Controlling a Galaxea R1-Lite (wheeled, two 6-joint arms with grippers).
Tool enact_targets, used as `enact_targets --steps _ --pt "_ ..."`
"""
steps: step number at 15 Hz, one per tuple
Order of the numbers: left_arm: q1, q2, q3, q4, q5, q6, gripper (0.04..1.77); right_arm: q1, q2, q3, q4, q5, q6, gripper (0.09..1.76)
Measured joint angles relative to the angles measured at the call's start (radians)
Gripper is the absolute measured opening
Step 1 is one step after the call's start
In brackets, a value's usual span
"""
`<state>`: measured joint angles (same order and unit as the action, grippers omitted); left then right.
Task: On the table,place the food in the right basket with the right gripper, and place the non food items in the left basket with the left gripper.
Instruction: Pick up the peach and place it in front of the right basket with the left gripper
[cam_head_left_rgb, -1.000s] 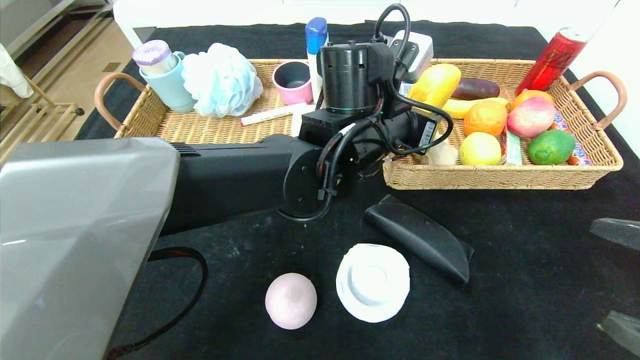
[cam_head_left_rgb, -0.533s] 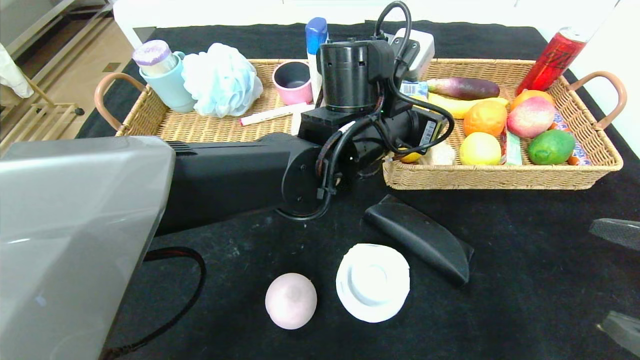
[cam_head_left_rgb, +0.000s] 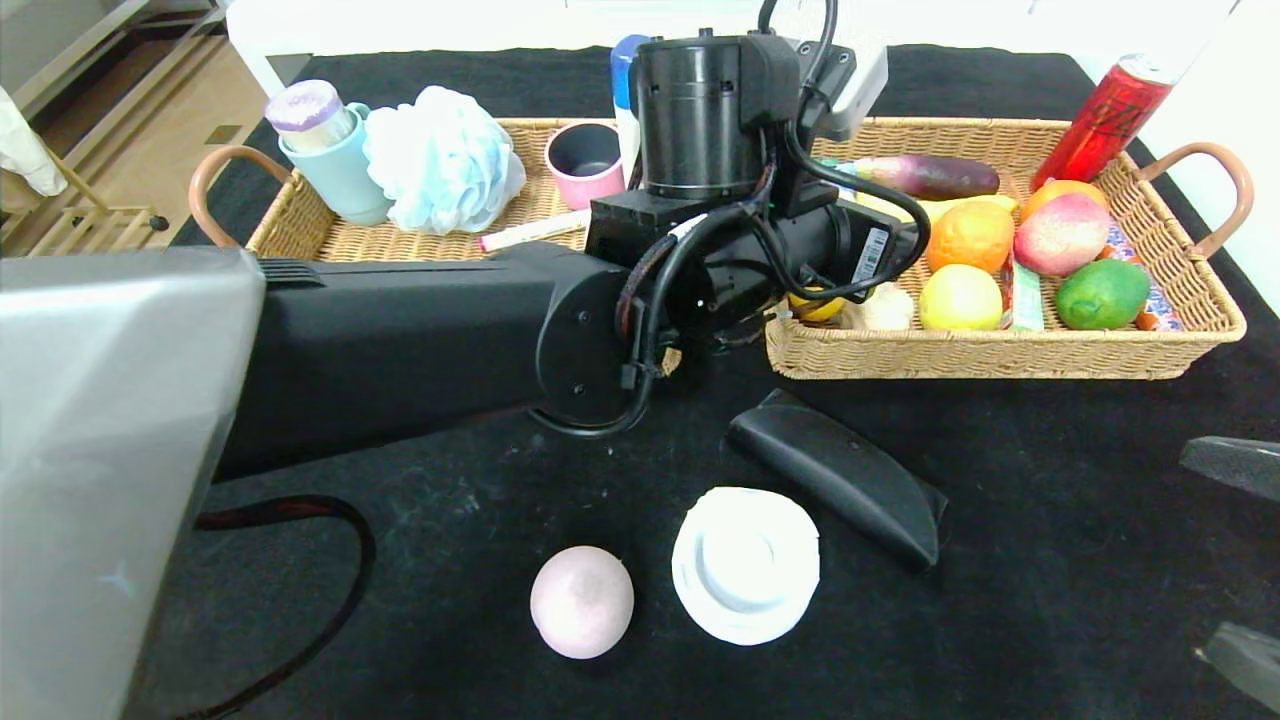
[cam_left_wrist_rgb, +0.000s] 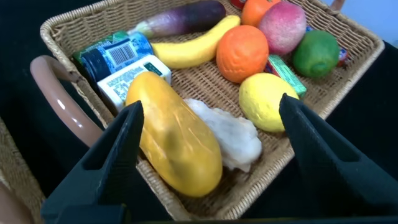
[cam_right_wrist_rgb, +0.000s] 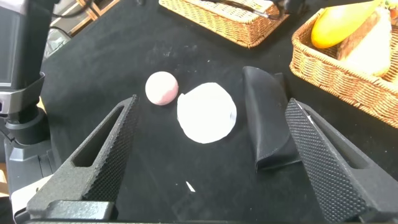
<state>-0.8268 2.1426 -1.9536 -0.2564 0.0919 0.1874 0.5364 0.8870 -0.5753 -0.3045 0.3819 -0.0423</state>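
Smooth yellow oblong loaf lying in the near corner of the right basket, beside a white lump. Left pincer spread wide above it, empty; gripped aloft a second ago, since dropped. Right pincer wide, over the table.

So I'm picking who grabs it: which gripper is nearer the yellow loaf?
Left. The left gripper hangs open right over the yellow loaf in the right basket; the right gripper is open, back over the table's near edge.
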Motion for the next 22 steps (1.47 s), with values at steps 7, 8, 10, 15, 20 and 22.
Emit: enact_targets --steps 7,8,10,15,20,22 --pt "-0.057 -0.17 0.199 0.137 0.06 -0.062 1.66 0.0 -0.009 -0.004 0.0 0.0 0.0 1.71" --pt "-0.062 -0.198 0.227 0.157 0.07 -0.068 1.67 0.0 -0.009 -0.003 0.0 0.0 0.0 1.71" --pt "-0.07 -0.269 0.286 0.228 0.084 -0.078 1.68 0.0 -0.007 -0.001 0.0 0.0 0.0 1.71" --pt "-0.076 -0.431 0.44 0.338 0.119 -0.094 1.69 0.0 0.004 0.003 0.003 0.001 0.001 1.71" --pt "-0.076 -0.527 0.533 0.461 0.127 -0.13 1.7 0.0 0.016 0.008 0.003 0.001 0.0 1.71" --pt "-0.076 -0.546 0.537 0.514 0.127 -0.167 1.7 0.0 0.021 0.009 0.002 0.0 0.0 1.71"
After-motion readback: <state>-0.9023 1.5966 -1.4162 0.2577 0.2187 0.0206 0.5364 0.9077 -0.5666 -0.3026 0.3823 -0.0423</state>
